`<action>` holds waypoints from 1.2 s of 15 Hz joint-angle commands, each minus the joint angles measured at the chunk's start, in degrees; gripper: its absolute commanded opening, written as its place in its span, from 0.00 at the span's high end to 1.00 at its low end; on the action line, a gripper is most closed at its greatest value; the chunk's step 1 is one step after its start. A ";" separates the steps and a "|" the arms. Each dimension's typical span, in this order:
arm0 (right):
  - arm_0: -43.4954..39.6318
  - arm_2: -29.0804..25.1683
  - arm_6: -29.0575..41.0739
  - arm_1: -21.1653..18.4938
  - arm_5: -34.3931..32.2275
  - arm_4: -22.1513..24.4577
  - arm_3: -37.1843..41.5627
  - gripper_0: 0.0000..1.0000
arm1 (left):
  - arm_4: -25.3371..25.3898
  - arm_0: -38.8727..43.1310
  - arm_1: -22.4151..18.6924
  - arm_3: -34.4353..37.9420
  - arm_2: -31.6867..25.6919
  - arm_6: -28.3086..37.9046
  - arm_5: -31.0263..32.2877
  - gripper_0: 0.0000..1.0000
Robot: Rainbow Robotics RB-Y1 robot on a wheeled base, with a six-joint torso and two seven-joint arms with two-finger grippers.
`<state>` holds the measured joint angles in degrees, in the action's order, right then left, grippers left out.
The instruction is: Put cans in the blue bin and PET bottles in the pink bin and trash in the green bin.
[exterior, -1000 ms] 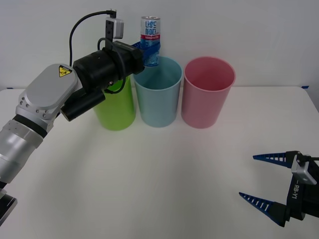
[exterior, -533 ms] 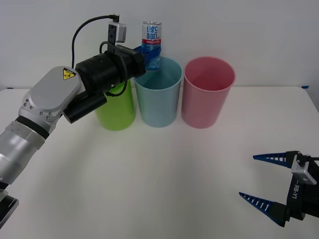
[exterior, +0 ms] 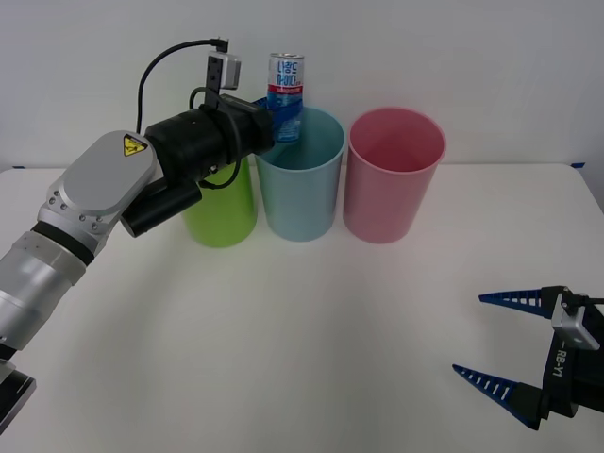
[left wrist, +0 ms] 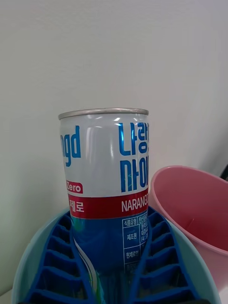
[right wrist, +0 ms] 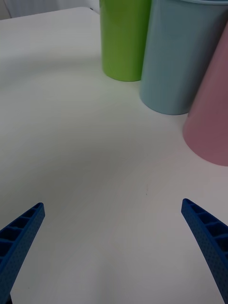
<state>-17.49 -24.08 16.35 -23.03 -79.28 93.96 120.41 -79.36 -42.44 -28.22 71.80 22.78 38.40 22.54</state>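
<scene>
While I watch:
Hidden: left gripper point(exterior: 283, 118) covers the can's point(exterior: 286, 80) lower body, clamped on it.
Can: upright over blue bin point(exterior: 300, 189) rim.
Change: can sits slightly higher.
Right gripper point(exterior: 500, 344): spread, table's point(exterior: 311, 330) right near corner.

The left arm point(exterior: 170, 165) hides much of the green bin point(exterior: 222, 212). Blue ribbed fingers point(left wrist: 156, 256) cover the lower body of the can point(left wrist: 107, 190). The picture edge cuts off the pink bin point(right wrist: 211, 123).

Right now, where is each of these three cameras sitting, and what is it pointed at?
Front view: above the arms, looking down at the table; left tool holds the can over the blue bin, right tool open.
Left wrist view: faces the can, fingers gripping it.
Right wrist view: low over the table, facing the green bin.
All share the blue bin and the pink bin.
</scene>
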 commanded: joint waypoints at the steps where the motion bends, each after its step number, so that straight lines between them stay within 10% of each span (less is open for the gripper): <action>1: 0.00 0.00 0.00 0.00 0.00 0.00 0.00 0.00 | -0.01 -0.10 -0.08 0.01 -0.01 0.10 0.04 0.05; 18: 0.00 0.00 0.00 0.00 0.00 0.00 0.00 0.00 | 0.96 -0.89 0.10 4.49 -2.92 -2.36 -0.84 0.00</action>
<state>-17.49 -24.08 16.35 -23.03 -79.28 93.96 120.41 -78.24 -43.33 -28.12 75.55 20.63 36.30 21.69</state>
